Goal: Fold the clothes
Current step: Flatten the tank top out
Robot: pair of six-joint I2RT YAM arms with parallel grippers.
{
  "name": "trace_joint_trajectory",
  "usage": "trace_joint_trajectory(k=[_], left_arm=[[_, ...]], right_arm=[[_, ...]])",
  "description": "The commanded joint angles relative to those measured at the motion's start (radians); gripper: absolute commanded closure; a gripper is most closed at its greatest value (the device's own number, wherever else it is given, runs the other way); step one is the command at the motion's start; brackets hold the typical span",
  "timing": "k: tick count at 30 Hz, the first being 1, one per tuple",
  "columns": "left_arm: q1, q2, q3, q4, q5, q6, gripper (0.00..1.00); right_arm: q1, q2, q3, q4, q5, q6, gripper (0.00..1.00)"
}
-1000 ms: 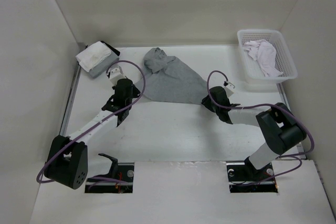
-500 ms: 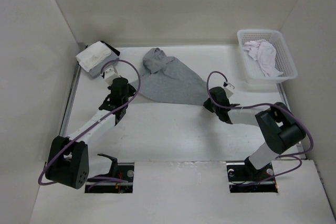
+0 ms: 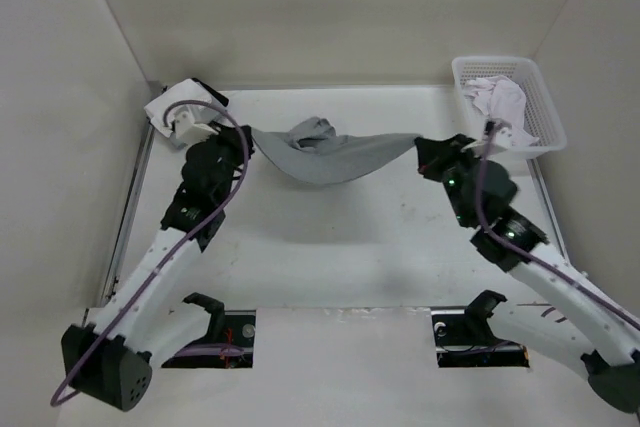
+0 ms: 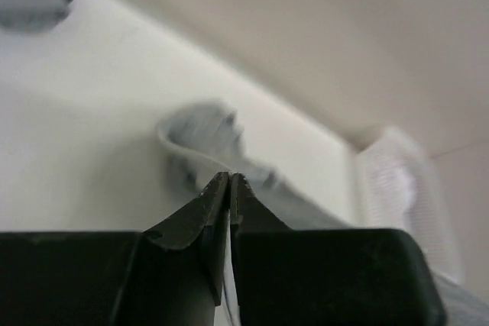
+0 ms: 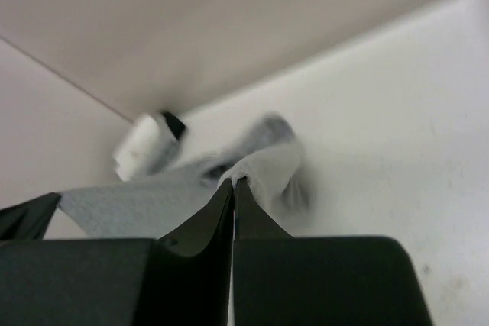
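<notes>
The grey T-shirt (image 3: 335,157) is hanging in the air over the far half of the table (image 3: 330,247), stretched like a hammock between the two arms. It's sagging in the middle, and a wad (image 3: 310,132) is bunching up along its top edge. I can't tell whether the lowest part is brushing the table or not.

The left gripper (image 3: 248,139) is pinching one end with its jaws pressed together on a thin bit of fabric. The right gripper (image 5: 233,182) is doing the same at the other end, jaws clamped tight on a fold of cloth right at the tips.

Stuff I'm worrying about:

- Both grips are looking super shallow, just tip pinches on soft knit. If the arms are pulling apart any harder, I'm guessing one end is popping out and the whole thing is dropping in a heap.
- That bunched wad isn't shaking loose by itself. Laying the shirt down like this is probably giving a crumpled mess, not a flat shirt.
- The right end is sitting near the white mesh basket (image 3: 548,137) and the left end is near the small grey box (image 3: 175,132) with the white cloth (image 3: 168,109) on it. A wide swing could be snagging either one.
</notes>
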Motion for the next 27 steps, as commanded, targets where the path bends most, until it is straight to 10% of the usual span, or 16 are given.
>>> trace_joint_trajectory(k=[1,16,21,27], left_arm=[[-0.007,-0.172,0.152,0.046,0.001,-0.025,0.98],[-0.01,-0.316,0.504,-0.072,-0.044,0.052,0.98],[0.021,-0.188,0.455,-0.06,-0.088,0.079,0.98],[0.136,0.127,0.43,0.0,-0.032,0.015,0.98]], right_arm=[[0.064,-0.136,0.188,-0.115,0.162,-0.223,1.0],[0.606,-0.011,0.902,-0.022,0.409,-0.831,1.0],[0.354,0.084,0.847,-0.01,0.296,-0.786,1.0],[-0.159,0.322,0.784,-0.089,-0.19,-0.375,1.0]])
